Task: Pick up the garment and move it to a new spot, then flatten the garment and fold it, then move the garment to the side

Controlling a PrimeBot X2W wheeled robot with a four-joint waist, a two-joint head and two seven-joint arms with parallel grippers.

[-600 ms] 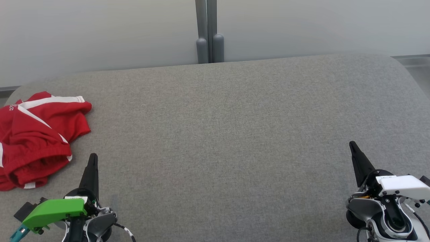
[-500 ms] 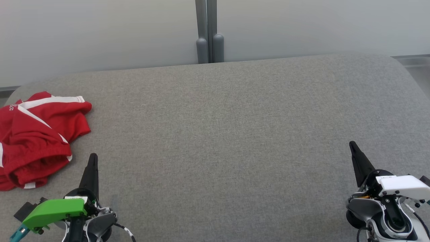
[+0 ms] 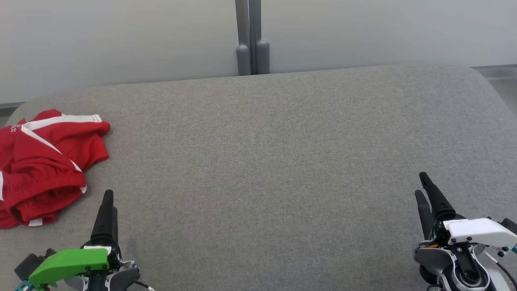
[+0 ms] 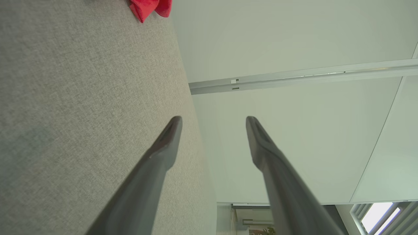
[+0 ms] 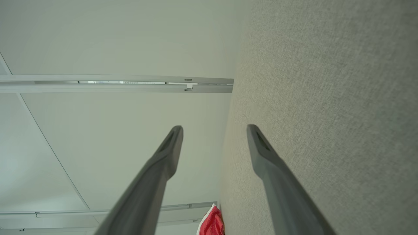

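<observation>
The red garment lay crumpled at the far left end of the grey bench, where a shallow pinch might have caught one loose layer and let the rest slide off. Near it the left gripper hovered, fingers spread and empty. The right gripper, likewise parted, sat well apart.

The left gripper carries a bright green angular cover dotted with small dark screws. The right gripper has the same cover in white, with a small printed label at its front edge. Below each sit rounded grey and black housings. The fingers are long, dark grey and tapering, each with a shallow slot near the tip. A thin black cable leaves the left wrist, and a teal piece juts out beside it.
</observation>
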